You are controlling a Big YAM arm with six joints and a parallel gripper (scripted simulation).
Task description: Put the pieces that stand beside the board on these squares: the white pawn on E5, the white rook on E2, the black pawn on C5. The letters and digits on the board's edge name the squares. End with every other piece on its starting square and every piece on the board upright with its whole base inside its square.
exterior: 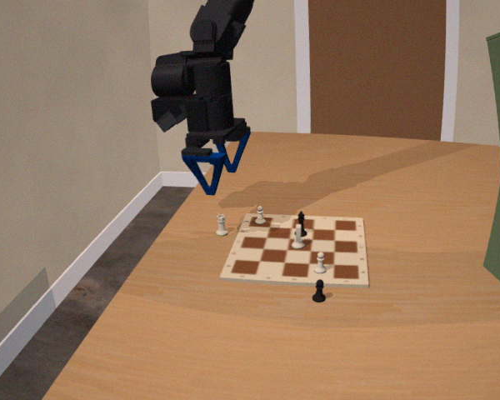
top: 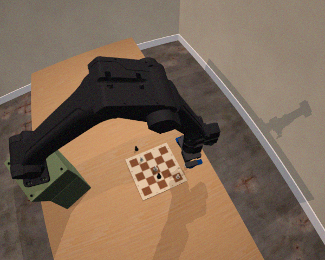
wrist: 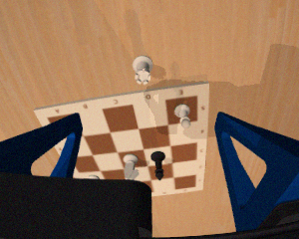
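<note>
Tool: your blue two-fingered tool hangs high above the wooden surface with its jaws spread fully wide and nothing between them, so it's free for a fresh pick.
Position: it's off the board's edge, on the side where the small white castle-topped rook stands. That reads like a line-up for the rook.
White rook: upright on the bare surface just beside the brown-and-cream checkered board, not on any square yet. In the wrist view it sits ahead of the tool, between the fingers' line but further out.
Black pawn: the little black round-headed pawn waits upright just off an adjacent edge of the board, untouched.
White pawns: two small white pawns are on the board, one on a corner square near the rook, one near the black pawn's edge. Which is the E5 one? The edge letters are too small to read, so you can't confirm it.
Other pieces: a tall white piece and a tall black piece stand close together mid-board; keep clear of them.
Next: likely drop straight over the rook.
</note>
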